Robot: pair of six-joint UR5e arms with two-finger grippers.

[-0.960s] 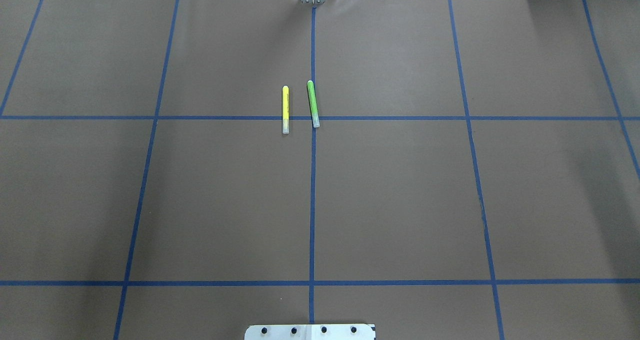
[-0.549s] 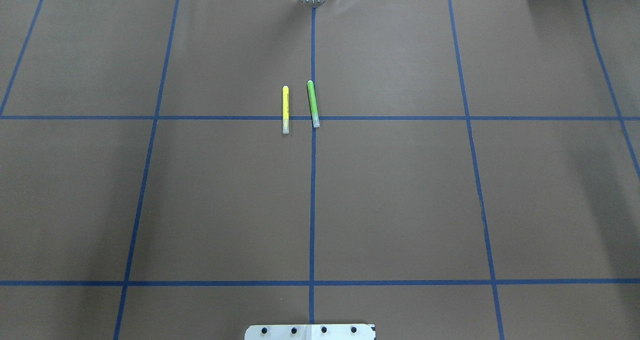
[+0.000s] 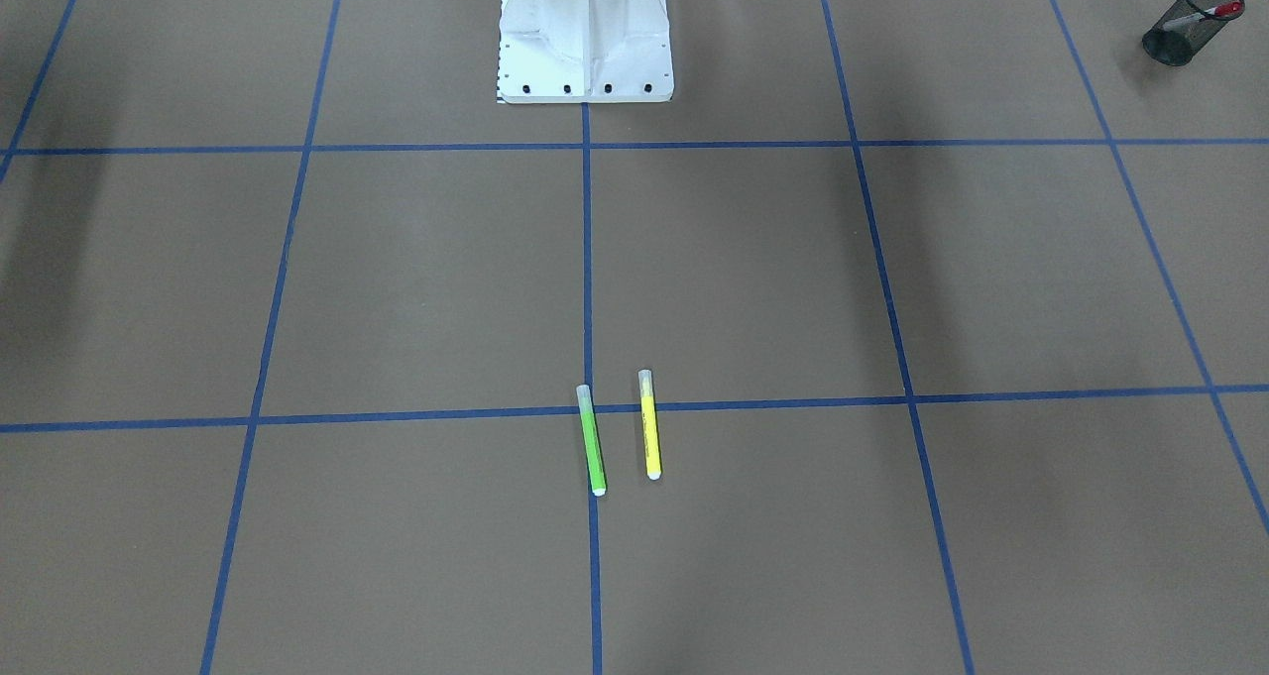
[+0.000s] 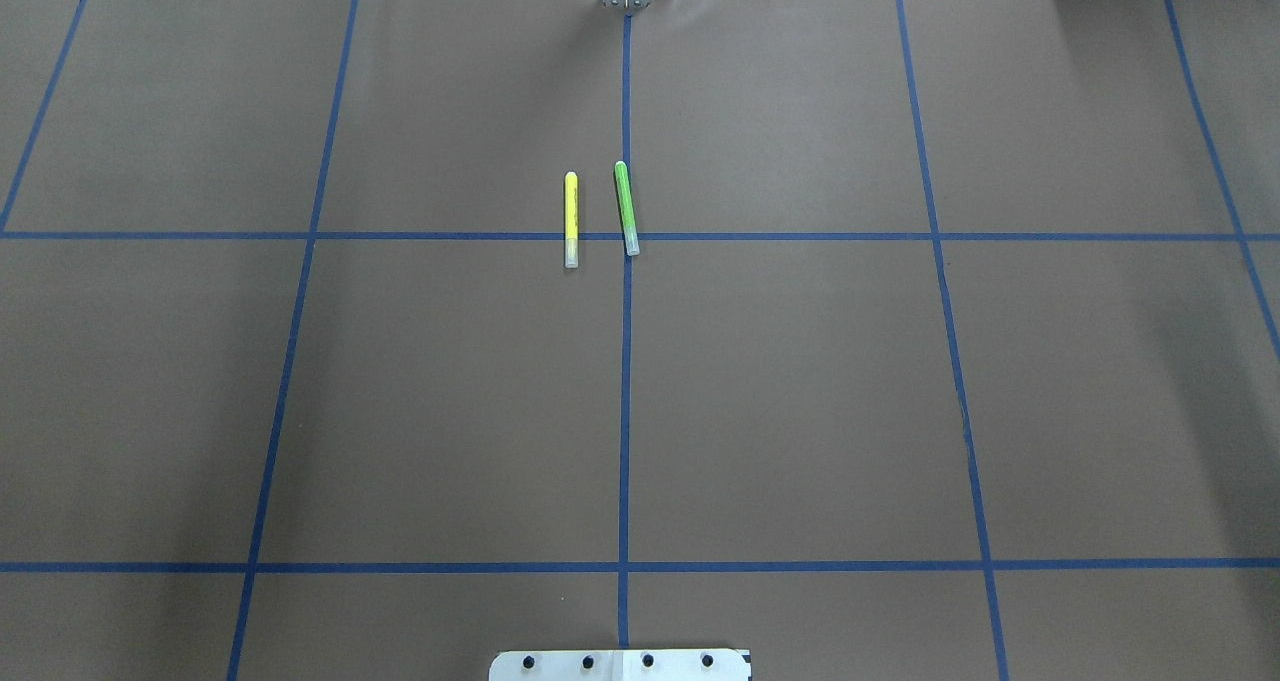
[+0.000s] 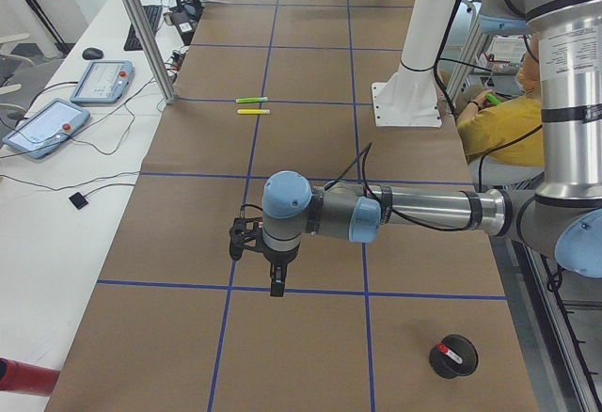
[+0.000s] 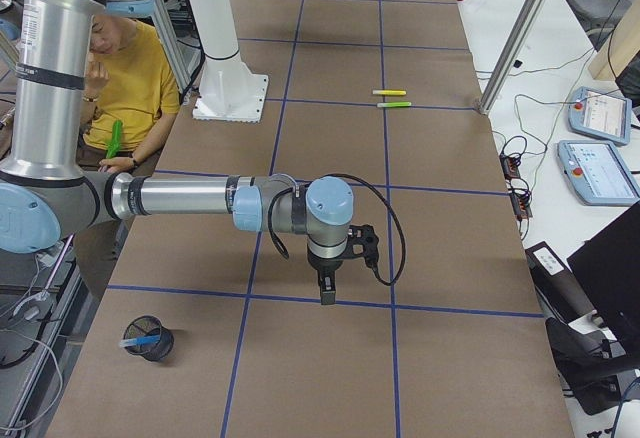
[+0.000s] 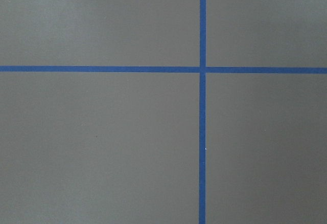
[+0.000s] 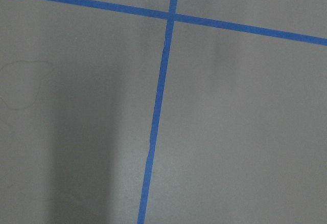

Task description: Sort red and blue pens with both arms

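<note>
**Both arms poised over the gridded table; red and blue pens in cups at opposite ends**

The left arm (image 5: 414, 211) extends level above the brown table (image 5: 310, 346). The left gripper (image 5: 276, 290) points straight down over a blue tape line (image 5: 320, 291). Whether its claw is spread or pressed together cannot be told. The right arm (image 6: 180, 198) is posed alike, and the state of the right gripper (image 6: 327, 300) is equally undecidable. The red pen (image 5: 454, 354) sits in a black mesh cup (image 5: 442, 367) at the table's left end. The blue pen (image 6: 138, 341) sits in a second mesh cup (image 6: 160, 350) at the right end. A green marker (image 4: 626, 208) and a yellow marker (image 4: 571, 219) lie side by side, not touching, near mid-table. A person in a yellow shirt (image 6: 135, 88) sits behind the white pedestal (image 3: 585, 31).
</note>
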